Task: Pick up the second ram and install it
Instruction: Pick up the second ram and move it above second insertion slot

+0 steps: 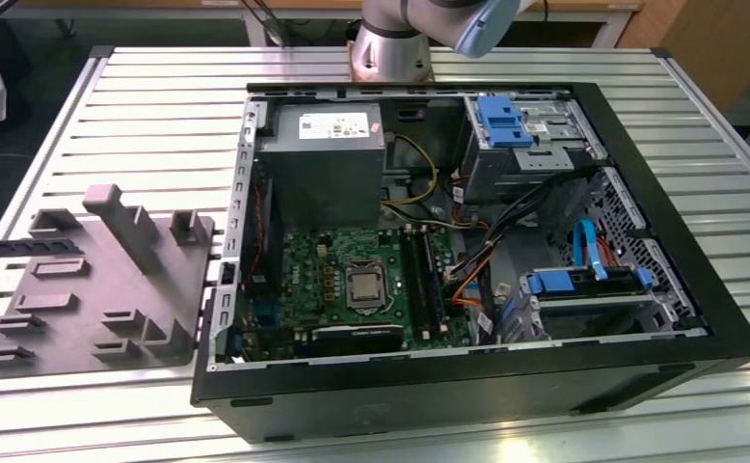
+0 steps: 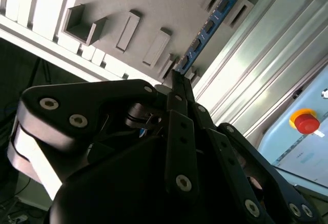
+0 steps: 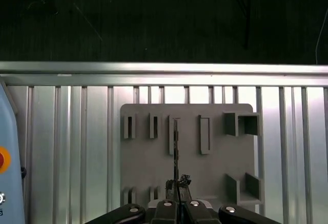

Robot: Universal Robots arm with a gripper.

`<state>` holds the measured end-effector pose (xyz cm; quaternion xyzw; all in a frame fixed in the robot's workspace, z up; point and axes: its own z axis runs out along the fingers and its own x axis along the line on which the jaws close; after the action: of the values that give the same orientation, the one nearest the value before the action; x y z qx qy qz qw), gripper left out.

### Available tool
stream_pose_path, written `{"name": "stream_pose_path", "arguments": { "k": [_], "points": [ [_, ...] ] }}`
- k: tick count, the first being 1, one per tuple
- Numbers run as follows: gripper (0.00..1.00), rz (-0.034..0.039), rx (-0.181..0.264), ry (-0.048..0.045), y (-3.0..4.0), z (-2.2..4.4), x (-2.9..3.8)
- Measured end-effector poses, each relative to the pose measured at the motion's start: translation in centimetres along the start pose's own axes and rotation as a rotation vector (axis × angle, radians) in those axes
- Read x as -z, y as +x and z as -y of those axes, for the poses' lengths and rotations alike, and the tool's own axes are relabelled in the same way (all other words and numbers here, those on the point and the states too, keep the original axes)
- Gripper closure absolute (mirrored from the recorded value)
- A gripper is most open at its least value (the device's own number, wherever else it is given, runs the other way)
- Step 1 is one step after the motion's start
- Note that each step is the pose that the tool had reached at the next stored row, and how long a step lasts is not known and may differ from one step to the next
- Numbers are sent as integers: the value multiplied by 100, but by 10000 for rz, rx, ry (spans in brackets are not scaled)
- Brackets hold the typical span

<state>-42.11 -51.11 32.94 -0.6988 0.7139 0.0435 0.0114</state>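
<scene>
Pincer (image 2: 177,78) over the grey tray (image 1: 93,289), which lies on the slatted metal worktop (image 1: 131,87) to the exterior view's left of the open computer case (image 1: 478,386).

The pincer's two black fingers are drawn together at their tips and clamp the near end of the second ram (image 2: 207,26). In the second wrist view the stick runs straight out from the fingertips, its blue-tinged face and a row of small dark chips turned to the camera. Its far end reaches over a pair of upright blocks on the tray. In the first wrist view the same stick appears edge-on as a thin dark line in line with one of the tray's long slots. It is held clear of that slot. In the exterior view it shows as a dark strip across the tray's far-left part, well above the tops of the low blocks.

Inside the case, the green motherboard (image 1: 310,270) lies flat with its long black slots (image 1: 423,280) beside the processor socket, well apart from the tray. A red push-button (image 2: 306,121) sits on a pale blue housing beyond the worktop's edge.
</scene>
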Motion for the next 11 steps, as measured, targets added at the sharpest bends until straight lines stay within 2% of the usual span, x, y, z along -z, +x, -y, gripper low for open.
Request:
{"name": "stream_pose_path", "arguments": {
  "k": [11],
  "points": [
    [88, 79, 4, -1, -8, -5, 104]
  ]
}}
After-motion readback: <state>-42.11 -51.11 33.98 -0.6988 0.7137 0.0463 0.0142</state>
